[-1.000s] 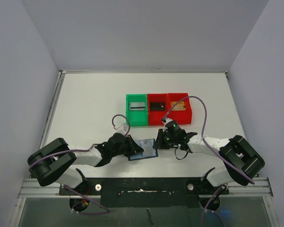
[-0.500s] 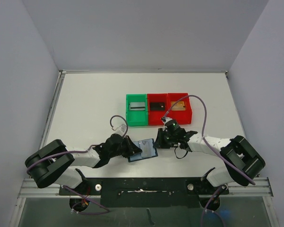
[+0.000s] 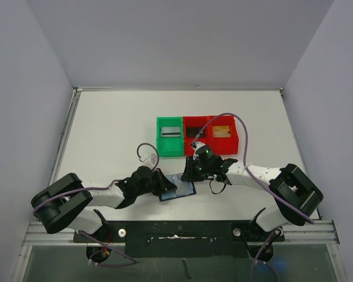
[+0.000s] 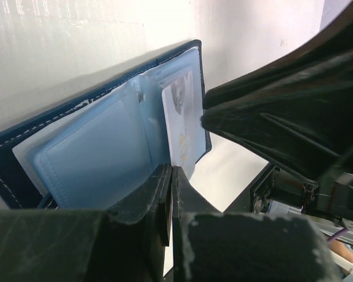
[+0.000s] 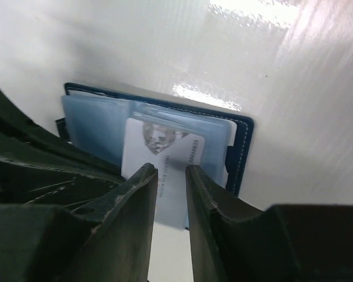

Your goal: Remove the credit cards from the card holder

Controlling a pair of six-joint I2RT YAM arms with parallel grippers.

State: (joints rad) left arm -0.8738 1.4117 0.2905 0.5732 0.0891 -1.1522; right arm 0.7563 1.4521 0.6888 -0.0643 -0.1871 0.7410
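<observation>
The left gripper [image 4: 169, 171] is seen closed tight, its black tips set against the edge of the pale card in the card holder [image 3: 179, 188]; whether anything is pinched cannot be told. The holder is laid open and flat on the glossy white table [image 3: 106, 135], its long axis running left to right with a slight tilt. Dark navy leather-like covers with pale stitching are shown, lined with light blue translucent pocket panels.

A pale card [image 5: 165, 147] is lodged in one pocket, its long axis at right angles to the holder's, its free end pointed at the right gripper [image 5: 172, 170]. A grey portrait and a line of print are carried on it; the print cannot be read. The right gripper's jaws are held slightly apart, with the card's face visible in the gap and nothing clamped.

Beyond the holder, a green bin [image 3: 159, 141] and two red bins [image 3: 236, 138] are lined up side by side. A silver-grey card [image 3: 172, 131] lies in the green one, and a gold-tan card [image 3: 222, 130] in the rightmost.
</observation>
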